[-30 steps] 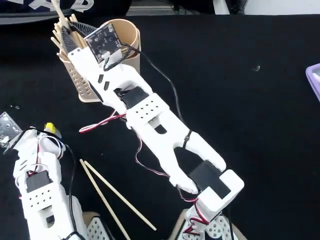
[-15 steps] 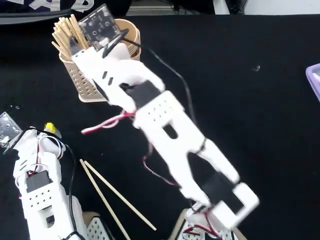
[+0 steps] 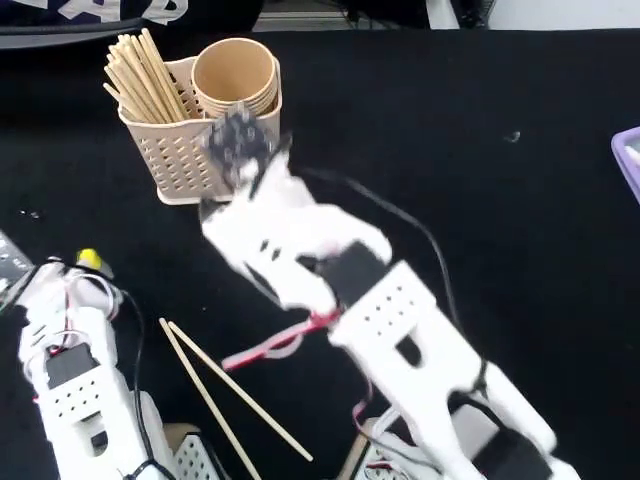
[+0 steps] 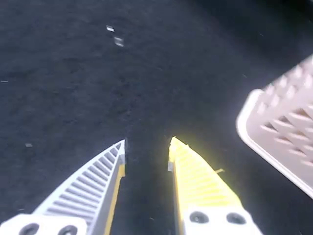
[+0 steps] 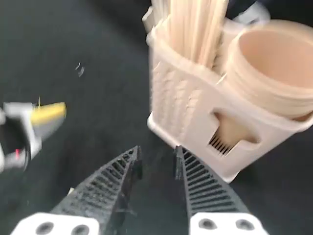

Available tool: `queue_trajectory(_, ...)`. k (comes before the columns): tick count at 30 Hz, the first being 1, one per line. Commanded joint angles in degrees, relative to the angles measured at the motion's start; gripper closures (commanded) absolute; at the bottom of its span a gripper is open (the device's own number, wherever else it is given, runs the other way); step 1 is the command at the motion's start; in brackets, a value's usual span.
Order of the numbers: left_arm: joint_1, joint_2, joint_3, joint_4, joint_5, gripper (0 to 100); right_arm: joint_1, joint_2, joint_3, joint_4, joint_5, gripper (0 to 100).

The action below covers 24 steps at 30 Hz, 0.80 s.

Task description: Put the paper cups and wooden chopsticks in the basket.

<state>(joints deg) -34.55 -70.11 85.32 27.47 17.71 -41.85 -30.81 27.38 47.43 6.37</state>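
Paper cups [image 3: 236, 72] sit nested in one stack inside the basket [image 3: 185, 160], which stands at the far left part of the black counter [image 3: 500, 250] in the high view. A bundle of wooden chopsticks [image 3: 140, 75] stands tilted in the basket just beside the cups. Two loose chopsticks [image 3: 225, 395] lie on the counter near the front, between the bases of the two arms; their far ends are almost together and their near ends are spread apart. The right arm [image 3: 400, 340] stretches from the near edge toward the basket, and its wrist end is just in front of the basket wall. The left arm [image 3: 70, 380] is at the left edge of the counter, well apart from the basket. A purple object [image 3: 628, 155] shows at the right edge. In the left wrist view the left gripper [image 4: 146, 142] hangs over bare counter. Its fingers, one grey and one yellow, are a little spread and nothing is between them. A corner of the basket is near the yellow finger but does not touch it, and some small pale specks [image 4: 115, 36] lie farther off. In the right wrist view the right gripper [image 5: 157, 151] is close before the basket. Its dark fingers stand slightly apart with nothing in the gap. The chopsticks and the cups rise above the basket rim, and the left gripper shows farther off.
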Motion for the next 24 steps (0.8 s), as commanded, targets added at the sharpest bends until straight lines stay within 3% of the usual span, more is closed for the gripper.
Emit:
queue_trajectory(1,-6.55,-0.97,-3.03,-0.97,0.26,85,-3.69,-8.84,13.85,-4.04,0.35,88.4)
queue_trajectory(5,-9.54,-0.97,-3.56,-1.23,3.69,85,-8.88,-11.82,29.05,-12.57,-0.88,84.8)
queue_trajectory(10,-12.97,-0.97,-3.82,-1.32,5.63,85,-14.15,-9.89,41.27,-24.79,-10.64,72.0)
queue_trajectory(19,-17.27,-0.44,-5.14,-1.32,8.26,85,-23.47,1.27,38.55,-26.29,-15.03,71.0)
queue_trajectory(24,-17.27,-0.44,-5.14,-1.32,8.26,85,-24.79,12.35,34.15,-26.29,-19.69,60.9)
